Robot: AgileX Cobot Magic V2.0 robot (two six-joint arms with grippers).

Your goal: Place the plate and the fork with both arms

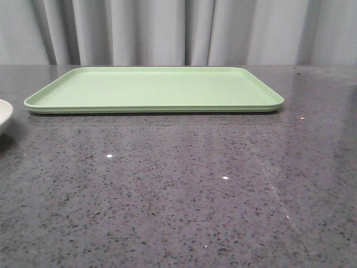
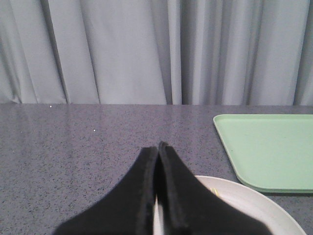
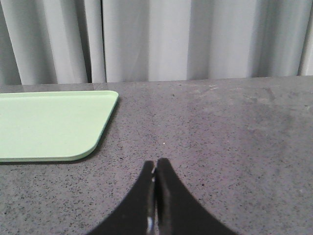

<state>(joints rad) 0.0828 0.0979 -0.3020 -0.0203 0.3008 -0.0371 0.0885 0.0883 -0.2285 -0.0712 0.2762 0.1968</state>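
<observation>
The cream-white plate (image 2: pixel 247 201) lies on the dark table left of the green tray; only its edge (image 1: pixel 3 115) shows at the far left of the front view. My left gripper (image 2: pixel 157 147) is shut, empty at the tips, and hangs over the plate's left part, hiding much of it. A tiny yellow bit (image 2: pixel 214 191) shows on the plate beside one finger; I cannot tell if it is the fork. My right gripper (image 3: pixel 155 163) is shut and empty over bare table, right of the tray. Neither gripper shows in the front view.
The flat light-green tray (image 1: pixel 153 88) lies at the back middle of the speckled grey table; it also shows in the left wrist view (image 2: pixel 269 147) and the right wrist view (image 3: pixel 49 122). A grey curtain hangs behind the table.
</observation>
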